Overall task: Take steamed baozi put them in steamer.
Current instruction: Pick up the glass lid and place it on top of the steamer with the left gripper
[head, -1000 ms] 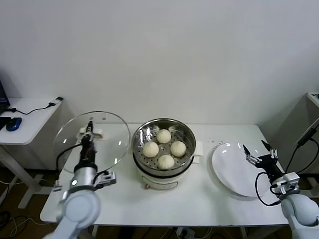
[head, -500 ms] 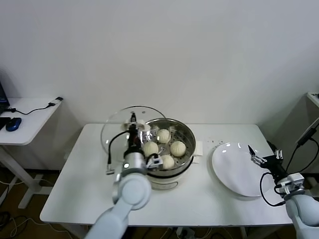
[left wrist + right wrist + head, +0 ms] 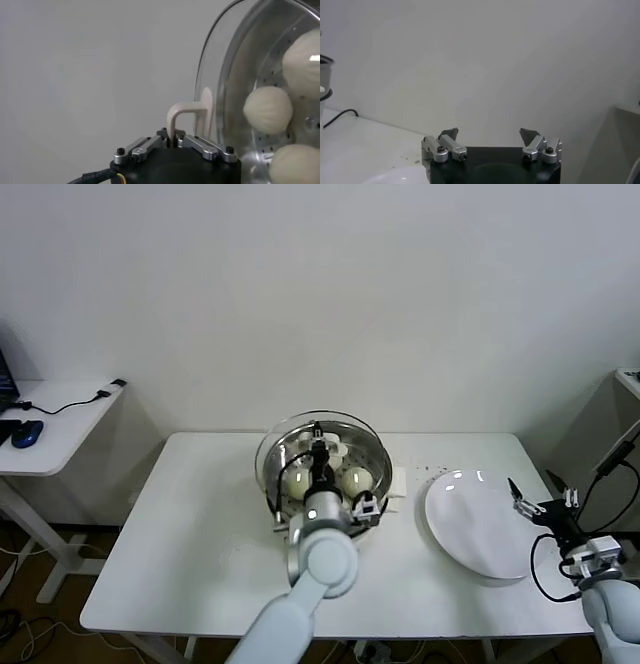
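The left gripper is squeezed tight on the cream handle of the glass lid. It holds the lid right over the steamer. The lid looks a little tipped and does not seem to sit on the rim yet, but I cannot tell for sure if it touches.

The steamed baozi are already inside the steamer, on the tray with the little holes. They are straight under the left gripper, just below the glass. In the left wrist view you can see three of the buns through the glass, close behind the lid. From the head view two buns show and the arm hides the others, so I cannot count all four.

So the thing that matters now is up and down: the steamer's mouth is directly under the lid, and the lid needs to go flat and straight down to close it. That is my guess for the next move.

The right gripper is far off to the side, past the edge of the white plate on the table. Its fingers are spread wide and hold nothing. The left arm is much nearer to the steamer.
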Robot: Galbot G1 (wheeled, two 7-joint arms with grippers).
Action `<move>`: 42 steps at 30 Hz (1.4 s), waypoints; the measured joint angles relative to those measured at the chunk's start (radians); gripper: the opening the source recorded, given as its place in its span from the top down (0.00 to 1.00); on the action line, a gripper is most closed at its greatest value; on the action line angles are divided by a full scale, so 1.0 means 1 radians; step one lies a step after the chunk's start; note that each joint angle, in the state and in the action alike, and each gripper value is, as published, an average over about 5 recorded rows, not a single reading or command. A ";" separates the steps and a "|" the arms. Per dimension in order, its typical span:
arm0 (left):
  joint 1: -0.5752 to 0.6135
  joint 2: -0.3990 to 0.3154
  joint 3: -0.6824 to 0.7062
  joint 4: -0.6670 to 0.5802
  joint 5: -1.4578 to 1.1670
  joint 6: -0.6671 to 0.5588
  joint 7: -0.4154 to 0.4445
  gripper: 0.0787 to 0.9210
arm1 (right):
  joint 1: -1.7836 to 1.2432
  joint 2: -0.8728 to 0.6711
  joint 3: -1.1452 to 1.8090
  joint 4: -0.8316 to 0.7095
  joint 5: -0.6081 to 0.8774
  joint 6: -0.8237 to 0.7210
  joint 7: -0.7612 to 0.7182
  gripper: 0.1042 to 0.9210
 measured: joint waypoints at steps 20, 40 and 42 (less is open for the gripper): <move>-0.012 -0.048 0.005 0.112 0.000 -0.001 -0.050 0.92 | -0.002 0.001 0.015 -0.007 -0.005 0.001 -0.002 0.12; -0.009 -0.049 0.001 0.155 -0.012 0.000 -0.087 0.92 | -0.002 0.008 0.024 -0.011 -0.009 0.003 -0.016 0.12; -0.009 -0.049 0.000 0.155 -0.013 -0.001 -0.088 0.92 | -0.002 0.009 0.025 -0.012 -0.009 0.003 -0.017 0.12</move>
